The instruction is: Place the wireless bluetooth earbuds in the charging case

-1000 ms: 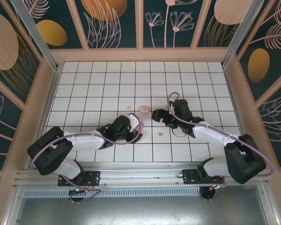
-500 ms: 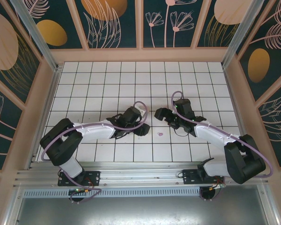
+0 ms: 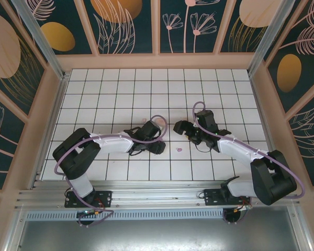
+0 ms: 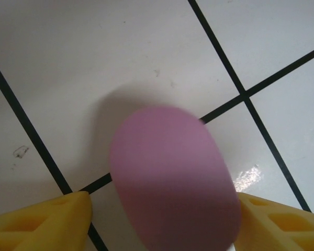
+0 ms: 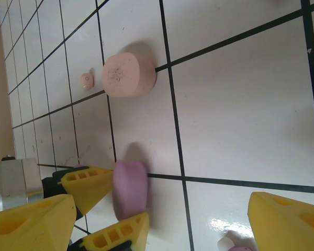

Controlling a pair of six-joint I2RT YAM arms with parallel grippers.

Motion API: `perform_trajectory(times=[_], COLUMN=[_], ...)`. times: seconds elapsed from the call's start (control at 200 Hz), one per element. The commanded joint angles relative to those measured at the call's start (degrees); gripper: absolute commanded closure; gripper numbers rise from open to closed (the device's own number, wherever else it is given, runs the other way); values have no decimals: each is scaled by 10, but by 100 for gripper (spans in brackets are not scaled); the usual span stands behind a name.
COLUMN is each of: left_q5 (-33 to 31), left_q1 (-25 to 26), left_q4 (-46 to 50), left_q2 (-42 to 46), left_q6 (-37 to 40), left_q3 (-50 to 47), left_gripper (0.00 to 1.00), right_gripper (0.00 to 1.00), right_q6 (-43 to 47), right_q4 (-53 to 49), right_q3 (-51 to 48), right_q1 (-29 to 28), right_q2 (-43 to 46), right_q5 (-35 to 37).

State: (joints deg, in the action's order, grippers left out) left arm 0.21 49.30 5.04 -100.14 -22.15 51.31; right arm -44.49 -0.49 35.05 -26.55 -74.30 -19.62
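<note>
Securing the lilac charging case (image 4: 172, 183): your left gripper (image 4: 162, 204) straddles it, pinch not determinable. Right gripper (image 3: 179, 127) spread, empty. Next: open case, fetch lilac earbud (image 3: 179, 150).

I work over a white tiled table (image 3: 110, 83) with a black grid of grout lines. Its glossy tiles throw back small glints of overhead light (image 4: 248, 178). Pale wooden borders (image 3: 157, 61) edge the table on three sides. Behind them rise dark teal wall panels (image 3: 131, 26) printed with pink line-drawn flowers and orange and peach ovals. Two slanted aluminium posts (image 3: 39, 36) stand at the table's far corners. Along its near edge runs an aluminium rail (image 3: 157, 196), and beyond that lies a dull grey metal sheet (image 3: 157, 235).
</note>
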Motion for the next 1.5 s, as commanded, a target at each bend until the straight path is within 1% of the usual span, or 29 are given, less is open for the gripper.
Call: perform_trajectory(times=[0.0, 0.09, 0.205, 0.295, 0.35, 0.37, 0.515, 0.586, 0.641, 0.696, 0.741, 0.816, 0.876, 0.926, 0.961, 1.016, 1.101, 1.166, 1.291, 1.396, 1.496], left_q5=[-8, -10, -9, -5, 0, 2, 19, 37, 57, 97, 147, 223, 259, 290, 305, 303, 278, 265, 266, 276, 278], left_q1=[3, 4, 4, 3, 4, 4, 3, 4, 3, 3, 3, -3, -15, -29, -39, -48, -51, -54, -69, -82, -93], left_q4=[25, 18, 8, -6, -20, -26, -59, -63, -62, -64, -74, -122, -146, -129, -105, -70, -43, -36, -39, -38, -15], left_q2=[-17, -12, -1, 13, 16, 34, 72, 90, 113, 142, 174, 234, 270, 281, 279, 265, 233, 204, 147, 103, 64], left_q6=[7, 13, 27, 44, 64, 71, 141, 184, 228, 284, 335, 425, 489, 538, 569, 612, 672, 702, 727, 726, 725], left_q3=[5, 1, -3, -12, -21, -24, -52, -61, -67, -77, -95, -149, -183, -186, -178, -163, -140, -124, -87, -53, -18], left_gripper=[35, 39, 48, 51, 52, 52, 56, 54, 50, 45, 41, 35, 33, 30, 28, 27, 25, 25, 24, 23, 23], right_gripper=[14, 14, 14, 14, 14, 14, 14, 15, 14, 14, 14, 14, 14, 14, 14, 14, 14, 14, 15, 14, 14], right_q6=[-12, -12, -12, -13, -14, -14, -14, -13, -11, -9, -7, -8, -12, -15, -18, -18, -15, -6, 9, 13, 14], right_q4=[-7, -7, -8, -6, -3, -2, 0, -4, -11, -18, -22, -21, -19, -15, -13, -8, -6, -11, -25, -24, -21], right_q3=[11, 12, 13, 13, 13, 13, 15, 17, 20, 23, 22, 15, 3, -9, -19, -34, -51, -56, -56, -56, -56], right_q1=[4, 4, 4, 4, 4, 4, 4, 4, 4, 4, 4, 5, 5, 9, 13, 22, 39, 49, 62, 67, 70], right_q2=[-3, -3, -4, -8, -11, -11, -18, -17, -14, -7, 0, 19, 37, 52, 62, 78, 94, 100, 104, 101, 92], right_q5=[-13, -13, -13, -16, -22, -25, -41, -42, -40, -36, -32, -21, -12, -6, -4, -6, -13, -19, -23, -28, -31])
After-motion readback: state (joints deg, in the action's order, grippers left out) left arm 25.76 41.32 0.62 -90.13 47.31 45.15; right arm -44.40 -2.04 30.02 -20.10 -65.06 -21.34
